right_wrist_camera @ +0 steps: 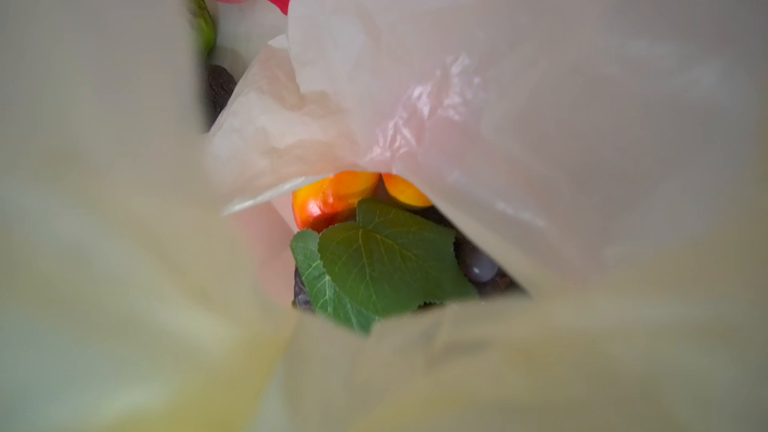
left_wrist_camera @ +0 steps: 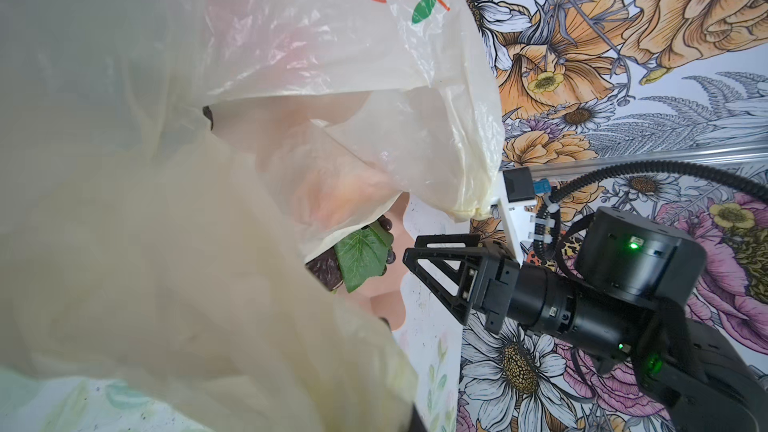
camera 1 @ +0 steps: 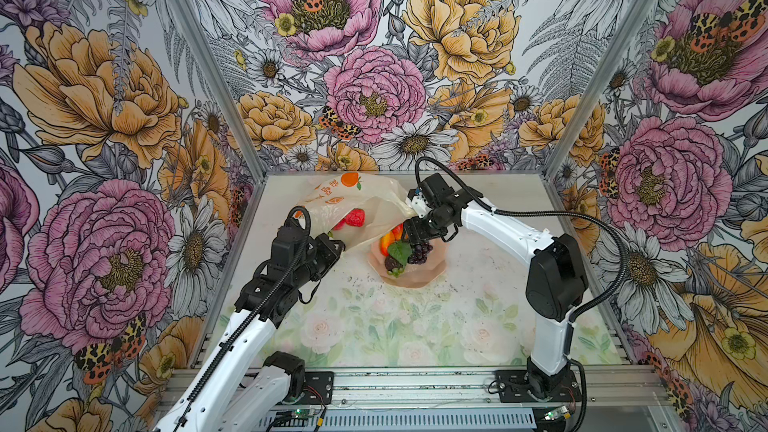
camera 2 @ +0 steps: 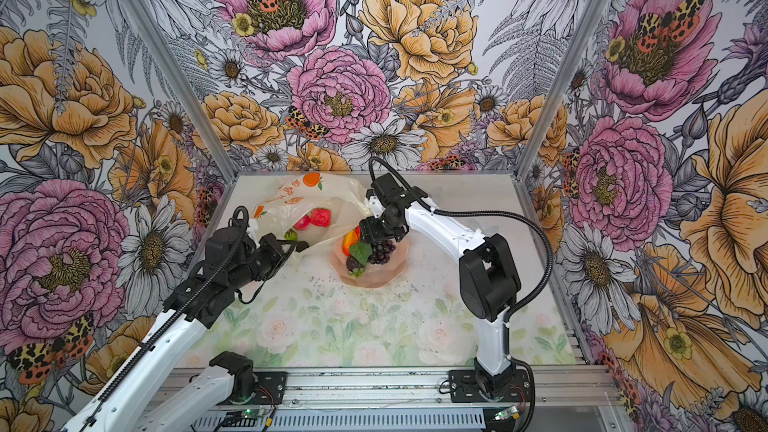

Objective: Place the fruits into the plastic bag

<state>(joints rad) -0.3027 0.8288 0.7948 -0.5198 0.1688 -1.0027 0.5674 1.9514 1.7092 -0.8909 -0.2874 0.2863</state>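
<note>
The plastic bag point(camera 1: 332, 197) lies at the far left of the table point(camera 1: 478, 317), with its mouth facing near and right. The left gripper point(camera 1: 337, 249) is at the near edge of the mouth, jaws pressed together on the film and holding that edge raised.

Both top views show a strawberry point(camera 1: 355, 218) and a red apple point(camera 1: 340, 224) inside the bag. A green fruit point(camera 2: 291, 236) beside them is plain in a top view.

The pink bowl point(camera 1: 415, 280) stands just right of the bag mouth. It contains an orange fruit point(camera 1: 388, 241), a grape bunch point(camera 1: 419, 252) with a green leaf point(camera 1: 400, 251), and a dark fruit point(camera 1: 392, 263).

The right gripper point(camera 1: 409, 234) hangs over the far side of the bowl, beside the orange fruit. Whether its jaws are spread cannot be told.

Only the left wrist view shows the right gripper side-on, with a corner of the bag reaching its white camera mount point(left_wrist_camera: 509, 205). The right wrist view is mostly veiled by film. Through a gap it shows the orange fruit and green leaf close up.
</note>
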